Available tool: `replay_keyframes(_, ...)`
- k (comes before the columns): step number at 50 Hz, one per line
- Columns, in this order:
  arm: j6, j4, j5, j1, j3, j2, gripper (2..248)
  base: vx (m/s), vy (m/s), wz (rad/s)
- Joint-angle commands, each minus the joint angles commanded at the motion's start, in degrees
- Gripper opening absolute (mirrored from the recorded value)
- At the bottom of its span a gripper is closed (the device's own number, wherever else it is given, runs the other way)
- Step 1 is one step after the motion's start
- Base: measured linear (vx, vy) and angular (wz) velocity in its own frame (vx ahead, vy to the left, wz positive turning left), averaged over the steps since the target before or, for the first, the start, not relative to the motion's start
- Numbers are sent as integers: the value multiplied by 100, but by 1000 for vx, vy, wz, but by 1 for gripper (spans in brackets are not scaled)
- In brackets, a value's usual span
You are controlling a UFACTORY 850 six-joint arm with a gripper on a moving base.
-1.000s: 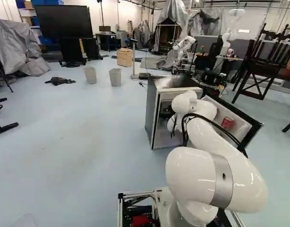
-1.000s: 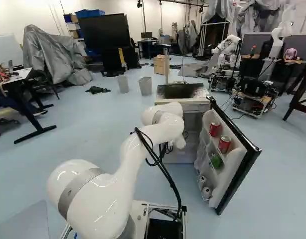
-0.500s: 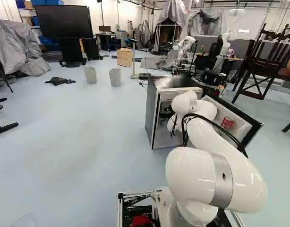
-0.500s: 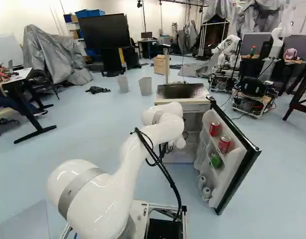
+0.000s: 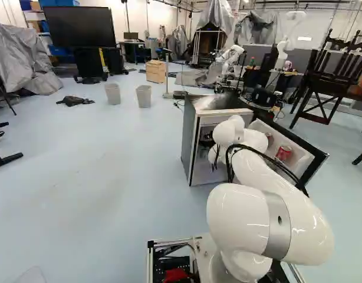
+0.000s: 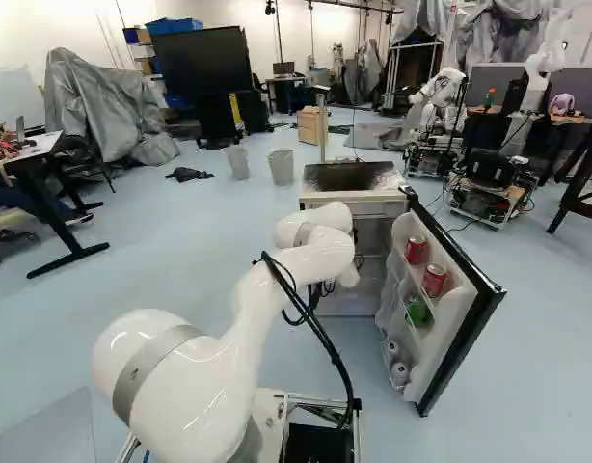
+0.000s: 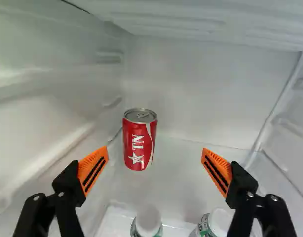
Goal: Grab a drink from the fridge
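Tool [image 7: 155, 168]: open, its orange pads [image 7: 94, 168] standing wide apart with nothing gripped. Red can [image 7: 140, 140]: upright, ahead of the tool and well short of contact, nearer one finger's line than the other's. It stands on the shelf [image 7: 178, 173], towards a back corner by the side wall [image 7: 48, 94]. Two white-capped bottles [image 7: 148, 223] [image 7: 219, 222] are closer to the tool, low between the fingers; whether they share that shelf cannot be told.

Farther out, the arm [image 6: 180, 386] reaches into the fridge [image 5: 190, 138]. The door [image 6: 448, 328] is open; its racks hold further drinks, including two red cans [image 6: 434, 280] [image 6: 416, 250].

Progress, as judged: access and entry complete; grasp not made. Outstanding: line up on the can, advance above the bottle caps, close, lift and withdraw. Roughly half done. Low fingers could knock the bottles.
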Motion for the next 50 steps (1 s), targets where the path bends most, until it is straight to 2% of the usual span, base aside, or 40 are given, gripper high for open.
replay_keyframes(50,0,0,0,26,-440,-250,247,0,0,0)
